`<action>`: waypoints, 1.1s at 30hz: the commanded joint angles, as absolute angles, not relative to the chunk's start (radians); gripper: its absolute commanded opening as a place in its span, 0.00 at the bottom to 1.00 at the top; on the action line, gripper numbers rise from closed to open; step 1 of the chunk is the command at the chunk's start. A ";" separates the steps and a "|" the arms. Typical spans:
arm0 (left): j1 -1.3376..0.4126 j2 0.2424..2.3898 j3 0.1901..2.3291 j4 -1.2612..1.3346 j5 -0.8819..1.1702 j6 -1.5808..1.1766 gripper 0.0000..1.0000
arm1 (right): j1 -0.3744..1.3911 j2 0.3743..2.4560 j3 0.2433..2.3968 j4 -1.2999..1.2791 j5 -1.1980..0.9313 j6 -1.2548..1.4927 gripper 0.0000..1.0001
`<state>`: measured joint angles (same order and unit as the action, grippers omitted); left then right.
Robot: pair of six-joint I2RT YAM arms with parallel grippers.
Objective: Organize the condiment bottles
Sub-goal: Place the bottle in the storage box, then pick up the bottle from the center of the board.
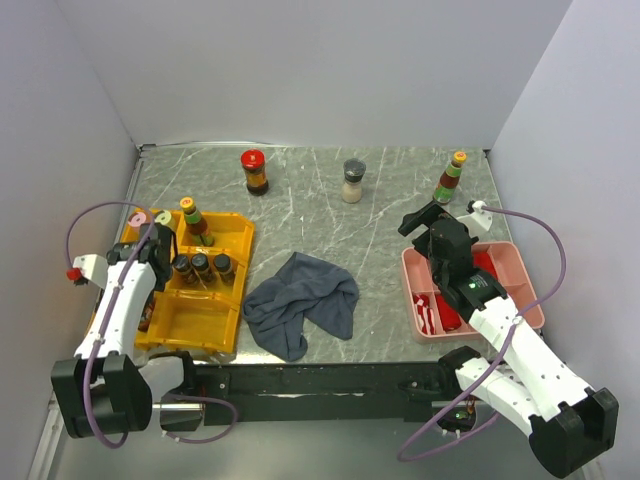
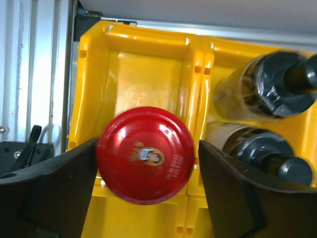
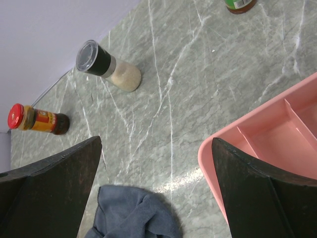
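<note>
My left gripper (image 1: pixel 150 250) hangs over the left part of the yellow tray (image 1: pixel 235 235). In the left wrist view it (image 2: pixel 147 148) is open around a red-capped jar (image 2: pixel 144 154); the left finger touches the cap and the right finger stands a little off it. Dark-capped bottles (image 2: pixel 277 84) stand in the neighbouring compartments, seen from above as three black-capped ones (image 1: pixel 202 264). An orange-capped bottle (image 1: pixel 192 216) also stands in the tray. A red-capped jar (image 1: pixel 254 170), a grey-capped jar (image 1: pixel 353 180) and an orange-capped bottle (image 1: pixel 451 180) stand at the back. My right gripper (image 1: pixel 425 220) (image 3: pixel 156 144) is open and empty.
A dark grey cloth (image 1: pixel 300 300) (image 3: pixel 131 213) lies crumpled mid-table. The pink tray (image 1: pixel 510 250) (image 3: pixel 257 139) on the right holds red things under my right arm. Pink and pale-green caps (image 1: pixel 148 217) show at the yellow tray's back left. Walls close three sides.
</note>
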<state>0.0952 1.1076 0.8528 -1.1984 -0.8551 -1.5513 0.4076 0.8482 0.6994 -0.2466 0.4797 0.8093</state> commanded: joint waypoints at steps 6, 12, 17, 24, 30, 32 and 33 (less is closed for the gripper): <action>0.100 1.017 0.913 -1.196 -0.917 -1.517 0.96 | 0.405 0.827 0.716 -0.222 0.491 0.790 1.00; 0.100 0.991 1.048 -1.227 -0.950 -1.460 0.99 | 0.405 0.825 0.718 -0.216 0.471 0.782 1.00; 0.100 0.917 1.089 -0.967 -0.875 -1.163 0.99 | 0.405 0.828 0.724 -0.221 0.459 0.778 1.00; 0.100 0.808 1.029 -0.338 -0.283 -0.660 1.00 | 0.405 0.810 0.707 -0.170 0.382 0.718 1.00; 0.097 0.994 1.138 -0.210 -0.009 -0.638 0.99 | 0.405 0.773 0.677 -0.118 0.325 0.672 1.00; 0.081 1.135 1.243 -0.230 0.052 -0.618 0.99 | 0.405 0.759 0.666 -0.110 0.319 0.667 1.00; 0.071 1.187 1.287 -0.271 0.060 -0.603 0.99 | 0.405 0.756 0.664 -0.100 0.311 0.667 1.00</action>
